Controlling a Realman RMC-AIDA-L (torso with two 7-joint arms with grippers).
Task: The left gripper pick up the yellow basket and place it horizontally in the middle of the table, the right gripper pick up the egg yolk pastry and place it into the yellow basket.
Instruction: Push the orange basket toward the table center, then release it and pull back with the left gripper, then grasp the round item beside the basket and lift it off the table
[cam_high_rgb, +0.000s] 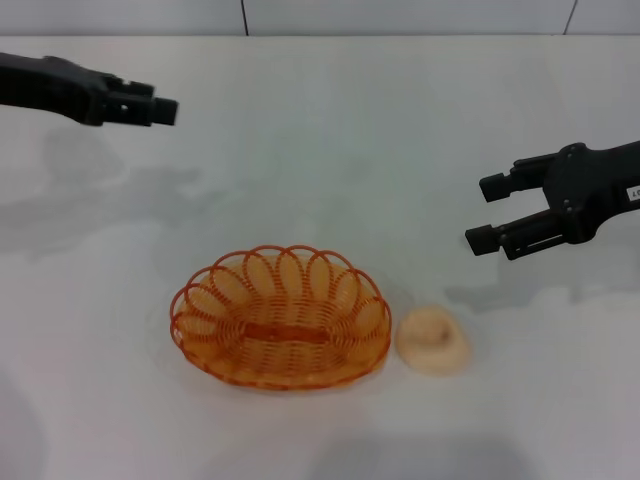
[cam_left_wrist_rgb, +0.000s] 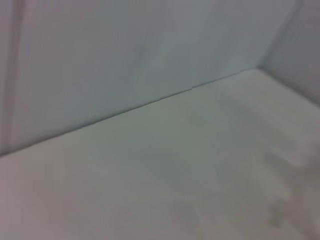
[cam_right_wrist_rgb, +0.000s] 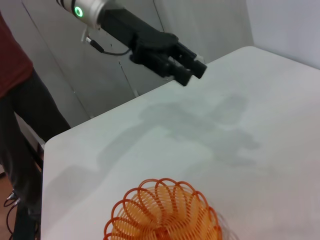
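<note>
White tabletop (cam_high_rgb: 330, 150) carries the yellow basket (cam_high_rgb: 280, 317) near its front middle, with the egg yolk pastry (cam_high_rgb: 433, 342) just beside it. That bun looks soft and crushable, best pinched gently across its dome. Right gripper (cam_high_rgb: 488, 213) hovers above, released and empty; left gripper (cam_high_rgb: 160, 107) hangs far back, partly open.

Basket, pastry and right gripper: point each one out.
yellow basket (cam_high_rgb: 280, 335), head view, woven floor.
egg yolk pastry (cam_high_rgb: 432, 341), head view, domed top.
right gripper (cam_high_rgb: 487, 213), head view, gap between its open fingertips.
</note>
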